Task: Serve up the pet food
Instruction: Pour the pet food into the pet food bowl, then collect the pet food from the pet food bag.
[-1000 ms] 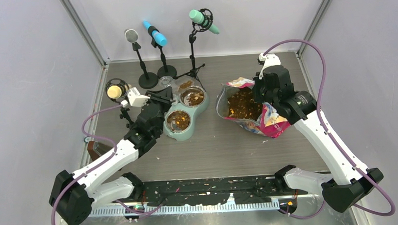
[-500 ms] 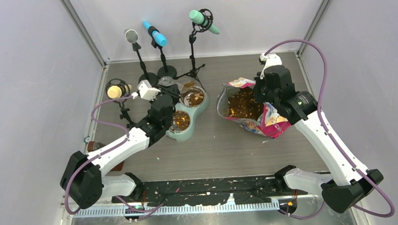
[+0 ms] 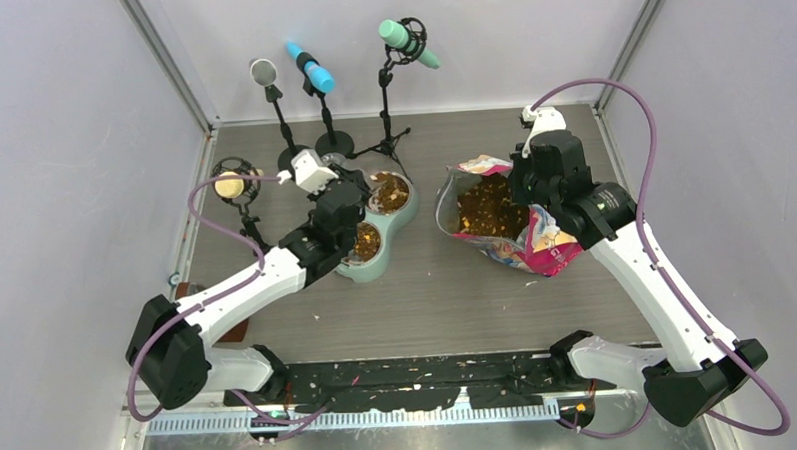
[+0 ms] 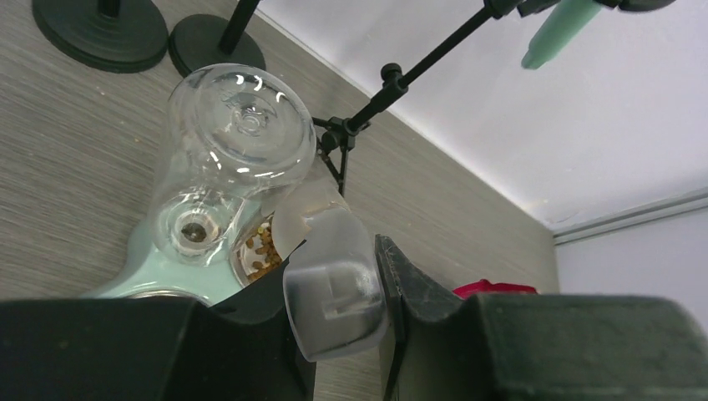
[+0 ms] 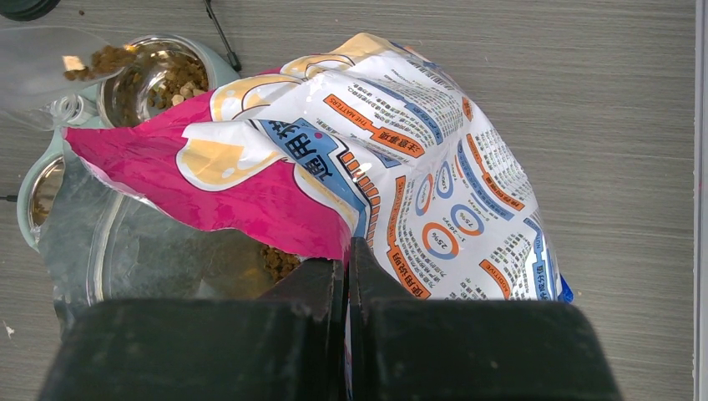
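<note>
Brown kibble, the pet food, lies mostly inside the open bag, just below and beside the right gripper. That gripper's fingers are pressed together on the bag's rim, pinching the printed foil. In the right wrist view a few pellets show in the bag's mouth just left of the closed fingertips. The left gripper stands at the feeder, its fingers parted only narrowly and clamped on the handle of the clear scoop. The scoop's cup hangs over the far end of the mint-green feeder. From the right wrist view a small cluster of pellets shows at the scoop's wall, though whether it lies inside the scoop cannot be told. The feeder's far bowl and near bowl both hold kibble, with steel still showing around it.
</note>
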`<state>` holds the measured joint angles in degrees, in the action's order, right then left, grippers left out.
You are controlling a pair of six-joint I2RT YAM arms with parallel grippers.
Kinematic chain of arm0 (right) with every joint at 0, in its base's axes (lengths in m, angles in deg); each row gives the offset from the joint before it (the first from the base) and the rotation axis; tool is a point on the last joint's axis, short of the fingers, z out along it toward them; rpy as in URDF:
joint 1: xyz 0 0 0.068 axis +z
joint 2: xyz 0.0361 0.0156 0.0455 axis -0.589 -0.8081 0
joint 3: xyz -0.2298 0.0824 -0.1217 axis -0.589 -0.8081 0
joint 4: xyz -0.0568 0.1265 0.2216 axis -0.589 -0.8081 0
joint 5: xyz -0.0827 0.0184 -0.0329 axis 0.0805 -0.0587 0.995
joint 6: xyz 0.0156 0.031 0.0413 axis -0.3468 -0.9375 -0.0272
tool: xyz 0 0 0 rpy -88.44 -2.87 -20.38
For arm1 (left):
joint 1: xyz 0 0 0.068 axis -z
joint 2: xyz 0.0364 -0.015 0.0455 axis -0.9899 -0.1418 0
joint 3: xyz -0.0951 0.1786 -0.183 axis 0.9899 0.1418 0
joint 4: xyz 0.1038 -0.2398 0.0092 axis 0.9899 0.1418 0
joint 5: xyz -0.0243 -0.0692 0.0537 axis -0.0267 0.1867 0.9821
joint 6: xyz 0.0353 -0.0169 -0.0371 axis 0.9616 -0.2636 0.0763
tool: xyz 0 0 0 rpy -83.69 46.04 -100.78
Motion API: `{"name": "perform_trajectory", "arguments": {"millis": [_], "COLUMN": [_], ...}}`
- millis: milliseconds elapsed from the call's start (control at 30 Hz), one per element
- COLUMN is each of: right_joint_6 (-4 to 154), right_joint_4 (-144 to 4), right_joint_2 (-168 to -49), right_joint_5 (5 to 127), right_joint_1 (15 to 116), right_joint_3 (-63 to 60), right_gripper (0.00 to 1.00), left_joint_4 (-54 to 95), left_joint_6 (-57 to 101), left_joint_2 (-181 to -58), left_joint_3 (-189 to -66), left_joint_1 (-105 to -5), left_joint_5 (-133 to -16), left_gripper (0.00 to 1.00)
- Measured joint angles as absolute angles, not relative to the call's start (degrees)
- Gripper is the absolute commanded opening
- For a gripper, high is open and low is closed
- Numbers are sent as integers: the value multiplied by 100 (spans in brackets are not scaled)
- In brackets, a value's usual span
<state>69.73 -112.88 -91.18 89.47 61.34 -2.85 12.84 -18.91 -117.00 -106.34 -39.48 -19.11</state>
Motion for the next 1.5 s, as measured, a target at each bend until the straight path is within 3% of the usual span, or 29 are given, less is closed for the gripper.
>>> {"name": "perform_trajectory", "arguments": {"millis": [400, 733, 1100, 1500], "right_joint_6": [6973, 6973, 6968, 6940], "right_joint_4": [-11288, -11290, -11301, -11333], "right_joint_2": [-9107, -9088, -9081, -9081], "right_joint_5": [8945, 8945, 8923, 8868], "right_joint_1": [6108, 6104, 6097, 6097], "right_joint_3": [-285, -285, -285, -285], "right_gripper": [5, 5, 5, 5], "left_joint_4": [2372, 2846, 3614, 3052], "left_joint_6": [-457, 279, 347, 70], "left_joint_2": [-12545, -12526, -11072, -9931], "left_joint_3": [-12107, -12374, -12933, -12326], "left_joint_1": [-3670, -3452, -3419, -3421], "left_joint_5": [-1723, -1883, -3562, -6270], "left_gripper": [0, 0, 0, 0]}}
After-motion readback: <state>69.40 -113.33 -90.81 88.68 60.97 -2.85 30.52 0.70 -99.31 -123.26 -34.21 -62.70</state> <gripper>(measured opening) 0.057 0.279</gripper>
